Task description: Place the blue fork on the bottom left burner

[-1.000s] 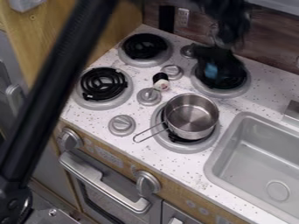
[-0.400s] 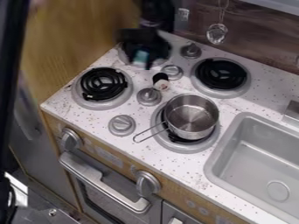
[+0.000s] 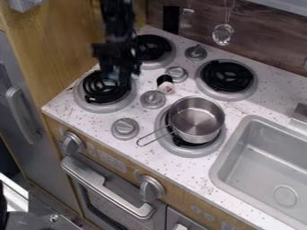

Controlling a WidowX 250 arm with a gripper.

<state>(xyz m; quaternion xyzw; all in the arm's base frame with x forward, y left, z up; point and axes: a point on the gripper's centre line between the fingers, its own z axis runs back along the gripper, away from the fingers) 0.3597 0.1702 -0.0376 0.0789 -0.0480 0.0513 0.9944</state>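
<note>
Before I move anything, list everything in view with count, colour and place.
Burners: four, black coils on grey rings, countertop
Pot: one, silver, lower-right burner
Knobs: six, grey, four on top, two on the front
Small cylinder: one, black and whitish, among the top knobs
Countertop: one, speckled white, around the burners
Sink: one, grey, right
Clear ornament: one, hanging at the back
Oven handle: one, silver, front
Side panel: one, wood-brown, left
Bluish thing: one, by the end effector; cannot tell if fork
Arm: one, black, upper left
End effector: one, black, over the lower-left burner's upper edge
</note>
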